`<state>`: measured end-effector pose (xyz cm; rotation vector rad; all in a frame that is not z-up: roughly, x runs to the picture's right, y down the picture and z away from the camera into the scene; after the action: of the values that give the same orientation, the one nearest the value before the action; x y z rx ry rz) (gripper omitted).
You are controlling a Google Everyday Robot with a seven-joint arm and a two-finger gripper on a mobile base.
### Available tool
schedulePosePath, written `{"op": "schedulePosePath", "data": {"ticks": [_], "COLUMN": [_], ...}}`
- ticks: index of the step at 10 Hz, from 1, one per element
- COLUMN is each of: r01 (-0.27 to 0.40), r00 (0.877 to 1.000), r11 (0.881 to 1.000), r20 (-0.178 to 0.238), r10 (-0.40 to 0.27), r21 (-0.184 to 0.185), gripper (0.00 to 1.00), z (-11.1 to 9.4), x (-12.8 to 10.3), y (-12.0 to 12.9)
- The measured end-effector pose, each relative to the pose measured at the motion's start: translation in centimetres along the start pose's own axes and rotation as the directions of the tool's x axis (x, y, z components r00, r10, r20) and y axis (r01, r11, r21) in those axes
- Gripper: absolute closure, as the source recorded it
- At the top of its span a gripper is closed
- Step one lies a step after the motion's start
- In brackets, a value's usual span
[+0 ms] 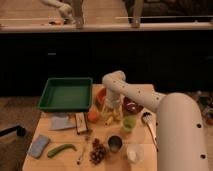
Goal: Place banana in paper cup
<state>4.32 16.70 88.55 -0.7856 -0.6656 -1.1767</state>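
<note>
At frame centre the gripper points down right at the banana, its grip impossible to tell, while the paper cup stands apart, lower right.

Robot lab: gripper over cluttered wooden table

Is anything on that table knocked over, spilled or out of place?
Nothing stands out. The paper cup, metal cup and green cup all stand upright, and nothing looks spilled. The gripper hangs low at the banana, beside the orange bowl.
</note>
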Motion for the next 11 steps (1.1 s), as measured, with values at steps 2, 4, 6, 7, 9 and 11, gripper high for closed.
{"op": "schedulePosePath", "data": {"ticks": [2,4,6,7,9,11], "r01": [0.020,0.031,0.034,0.034,0.034,0.038], "r00": [1.000,1.000,0.999,0.999,0.999,0.999], "r11": [1.000,0.999,0.999,0.998,0.996,0.995], "r20": [0.001,0.006,0.014,0.020,0.030,0.031], "r10": [-0.020,-0.031,-0.034,-0.035,-0.036,-0.041], "r21": [-0.004,0.013,0.038,0.056,0.088,0.093], "gripper": [0.28,0.51,0.67,0.76,0.95,1.00], "z": [0.11,0.05,-0.15,-0.25,-0.46,-0.55], "x": [-0.13,-0.18,-0.14,-0.12,-0.07,-0.08], "y": [-0.33,-0.20,0.01,0.17,0.52,0.51]}}
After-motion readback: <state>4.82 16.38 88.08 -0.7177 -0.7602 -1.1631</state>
